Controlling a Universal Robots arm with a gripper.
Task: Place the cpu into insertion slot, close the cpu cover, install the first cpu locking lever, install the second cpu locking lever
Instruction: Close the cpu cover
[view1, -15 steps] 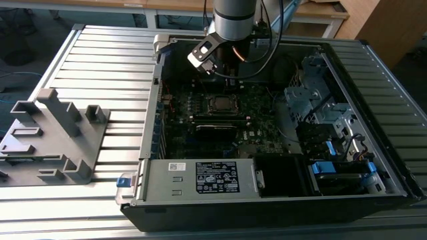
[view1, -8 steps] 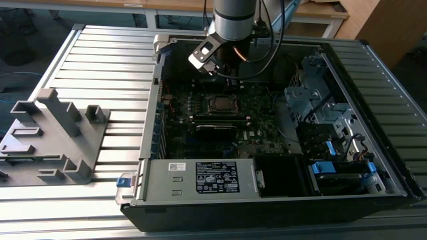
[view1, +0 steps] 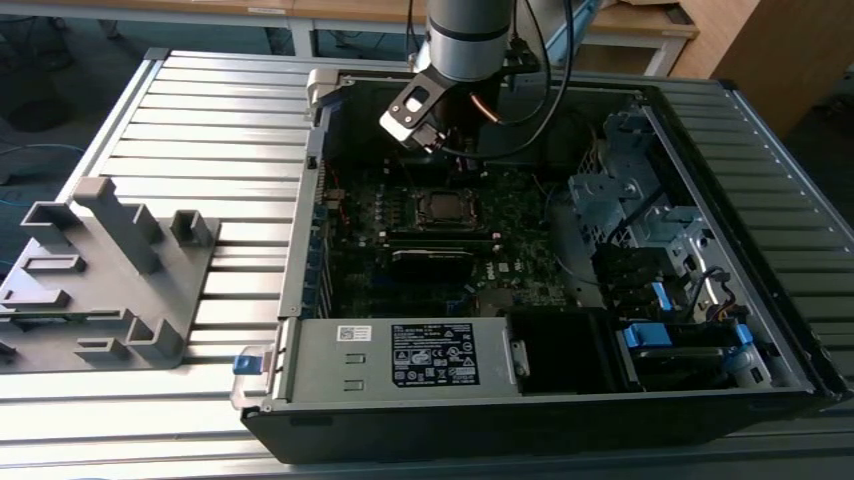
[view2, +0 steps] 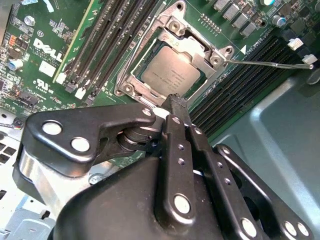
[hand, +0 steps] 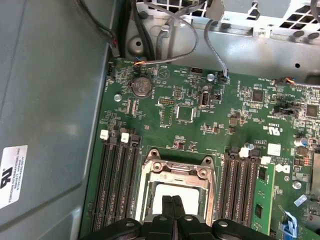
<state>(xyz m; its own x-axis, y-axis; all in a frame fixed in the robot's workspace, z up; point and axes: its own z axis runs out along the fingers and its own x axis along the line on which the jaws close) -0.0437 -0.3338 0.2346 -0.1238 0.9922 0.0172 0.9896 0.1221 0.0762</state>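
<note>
So, from the exterior view's left: a grey fixture (view1: 120, 250) sits well off from the insertion slot (view1: 418, 206), then the gripper (view2: 175, 100) hangs right over it, fingertips pinched together, empty. The cpu (view2: 171, 73) lies in that slot, cpu cover (view2: 192, 47) down around it, memory slots (view2: 107, 35) flanking, one locking lever (view2: 270, 63) sticking out.

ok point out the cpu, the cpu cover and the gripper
cpu (view2: 172, 75), second wrist view, middle of its grey top
cpu cover (view2: 195, 46), second wrist view, its shiny side band
gripper (hand: 172, 200), first wrist view, between fingertips
</note>
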